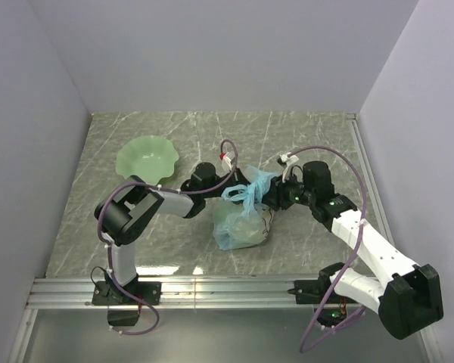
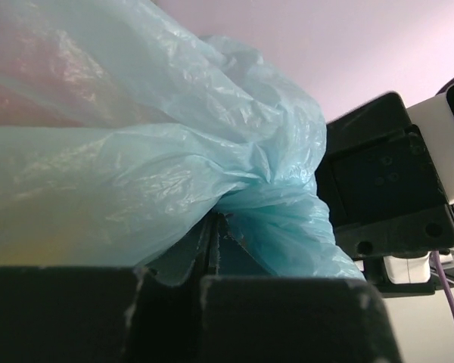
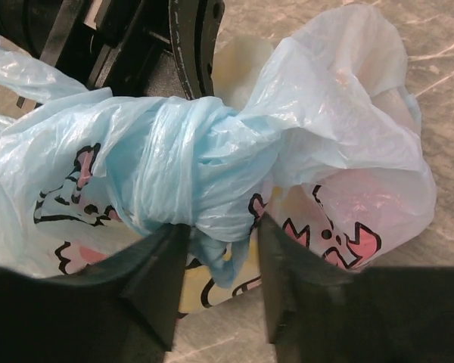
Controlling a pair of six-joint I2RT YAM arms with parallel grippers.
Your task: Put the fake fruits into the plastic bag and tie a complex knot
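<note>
1. Two claws meet at the plastic bag, which sits mid-surface, btwn the arms.
2. L claw: comes in from the left, fingers together, clamped on a bunched fold of the bag's film near its top.
3. R claw: comes in from the right, fingers apart, straddling a tail of film just below the knot. Can't tell if the pads touch it.
4. Knot: handle film twisted & wrapped into a tight blue wad at the bag's top, w/ loose crinkled ends beside it.
5. Contents: fake fruits inside the bag, seen only as reddish & yellowish tints thru the film. Can't tell which is which.
6. Print: pink cartoon shapes w/ dark outlines on the bag's side.
7. Pale green wavy-edged dish: far-left on the surface, well apart from the bag, beyond the L arm.
</note>
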